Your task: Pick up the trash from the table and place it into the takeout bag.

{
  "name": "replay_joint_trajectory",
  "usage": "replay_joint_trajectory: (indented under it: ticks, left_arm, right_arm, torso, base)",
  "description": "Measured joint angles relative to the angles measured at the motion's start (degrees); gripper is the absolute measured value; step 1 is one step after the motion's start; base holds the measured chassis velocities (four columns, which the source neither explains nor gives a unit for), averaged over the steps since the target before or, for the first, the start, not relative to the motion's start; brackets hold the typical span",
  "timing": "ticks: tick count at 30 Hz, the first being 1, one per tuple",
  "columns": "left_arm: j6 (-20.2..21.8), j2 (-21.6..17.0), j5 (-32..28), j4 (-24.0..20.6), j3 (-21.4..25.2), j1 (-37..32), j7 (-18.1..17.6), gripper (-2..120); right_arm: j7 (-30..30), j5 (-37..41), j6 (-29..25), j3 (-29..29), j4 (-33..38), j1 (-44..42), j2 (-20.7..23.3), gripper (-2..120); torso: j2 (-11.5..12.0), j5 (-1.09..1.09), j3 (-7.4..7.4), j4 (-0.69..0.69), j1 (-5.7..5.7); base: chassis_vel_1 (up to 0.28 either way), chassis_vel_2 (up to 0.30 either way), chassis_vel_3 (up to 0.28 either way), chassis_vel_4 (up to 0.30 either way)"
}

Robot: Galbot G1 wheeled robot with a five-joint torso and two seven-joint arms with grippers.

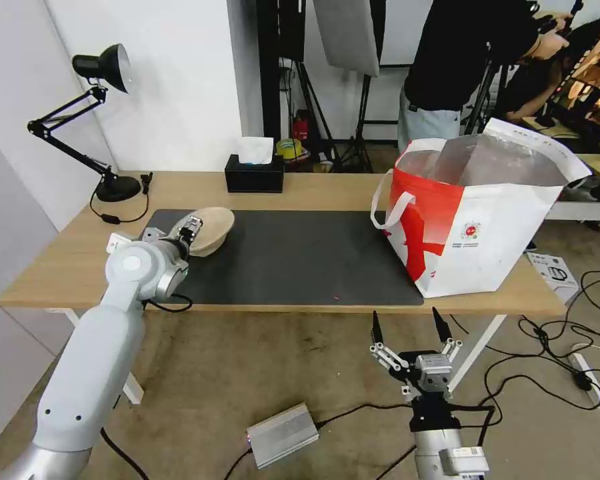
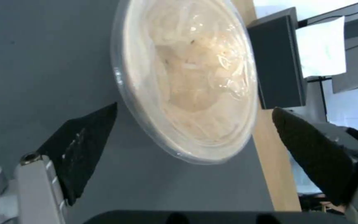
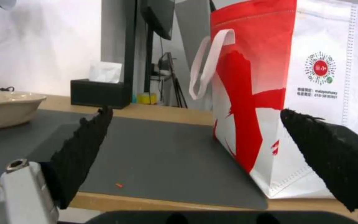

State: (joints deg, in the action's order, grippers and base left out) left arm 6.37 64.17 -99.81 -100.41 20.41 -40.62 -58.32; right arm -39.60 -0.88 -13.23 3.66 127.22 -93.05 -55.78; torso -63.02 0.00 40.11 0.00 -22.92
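Our left pincer (image 1: 192, 230) sits at the left end of the dark grey mat (image 1: 293, 257), its two black fingers (image 2: 84, 146) spread wide apart and gripping nothing. From the left wrist camera we see the beige pulp bowl (image 2: 187, 77) just ahead of the fingertips, between their lines but not touched by either. The bowl rests on the mat near its far left corner, and crumpled clear film lies inside it. Beyond the bowl, at the far edge of the desk (image 1: 60, 267), stands the black tissue box (image 1: 254, 173) with a white tissue sticking up; further left is the black desk lamp (image 1: 103, 120), its cable trailing over the wood. Nothing lies between our pincer and the bowl.

The left arm reaches up from the lower left and forward over the near edge of the desk, wrist bent toward the bowl.

Our right pincer (image 1: 408, 323) is held in front of the near edge of the desk, above table height, pointing forward, fingers also splayed open and empty. The takeout bag (image 1: 473, 227) stands upright at the right end of the desk, mouth open and foil lining showing, its base overlapping the mat's right edge. A tiny red scrap (image 3: 119, 185) lies on the mat near the front edge.
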Motion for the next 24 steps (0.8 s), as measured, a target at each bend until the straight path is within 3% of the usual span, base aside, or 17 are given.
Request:
replay_joint_trajectory:
  ticks: [7, 24]
  left_arm:
    - [0.0, 0.2, 0.7, 0.7, 0.4, -0.3, 0.2, 100]
    - [0.0, 2.7, 2.9, 7.4, -1.1, 3.5, 2.0, 100]
  right_arm:
    - [0.0, 0.0, 0.0, 0.0, 0.0, 0.0, 0.0, 100]
    - [0.0, 0.0, 0.0, 0.0, 0.0, 0.0, 0.0, 100]
  torso:
    - [0.0, 0.0, 0.0, 0.0, 0.0]
    - [0.0, 0.0, 0.0, 0.0, 0.0]
  base:
    - [0.0, 0.0, 0.0, 0.0]
    - [0.0, 0.0, 0.0, 0.0]
